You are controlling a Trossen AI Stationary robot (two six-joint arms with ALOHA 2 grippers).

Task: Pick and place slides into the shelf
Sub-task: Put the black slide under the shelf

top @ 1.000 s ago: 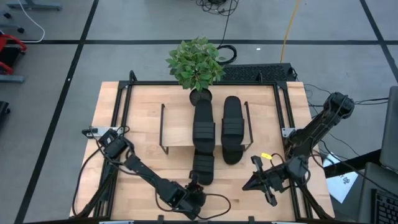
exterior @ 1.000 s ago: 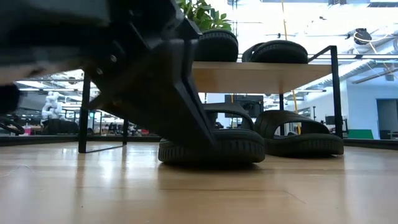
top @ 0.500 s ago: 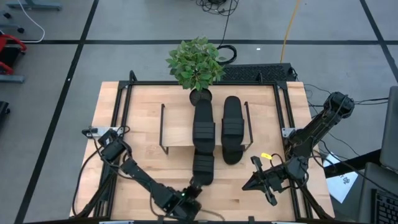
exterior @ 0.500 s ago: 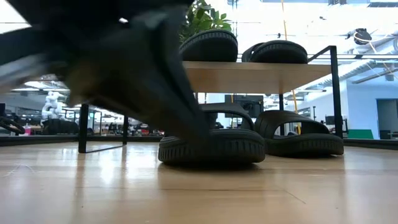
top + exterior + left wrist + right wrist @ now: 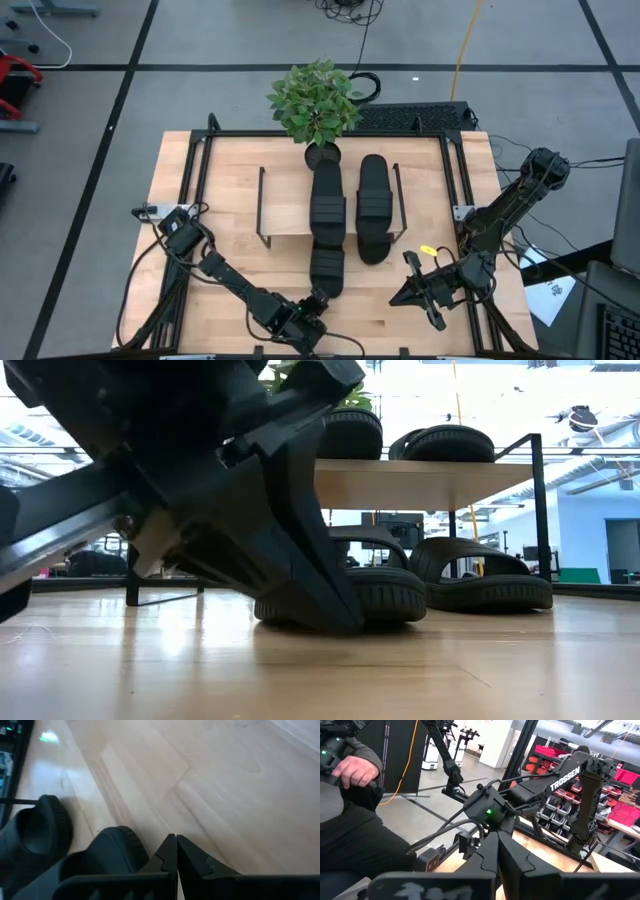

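Observation:
The shelf (image 5: 288,214) stands mid-table with two black slides on its plank, one (image 5: 328,198) left of the other (image 5: 373,188). Two more slides sit on the tabletop under it. The left one (image 5: 327,270) sticks out toward the near edge, and the right one (image 5: 372,245) lies farther in. My left gripper (image 5: 318,297) is shut, at the near end of the sticking-out slide (image 5: 107,851), its fingers slanting down to the tabletop (image 5: 345,622). My right gripper (image 5: 402,294) waits shut near the table's right near corner. My left gripper's shut fingers (image 5: 167,851) stand right beside the near end (image 5: 127,840) of the slide that lies on the table, slanting down from the near side. I cannot tell whether they touch the slide.
A potted plant (image 5: 315,100) stands at the far edge behind the shelf. A black frame (image 5: 190,170) runs around the tabletop. Bare wood lies left of the shelf (image 5: 215,190) and along the near edge. A seated person (image 5: 350,770) shows beyond the table in the right wrist view.
My left arm's wrist swung a little toward the table's left and back again beside the slide's near end, and the gripper tipped. Its fingers stayed shut. The slide kept its place.

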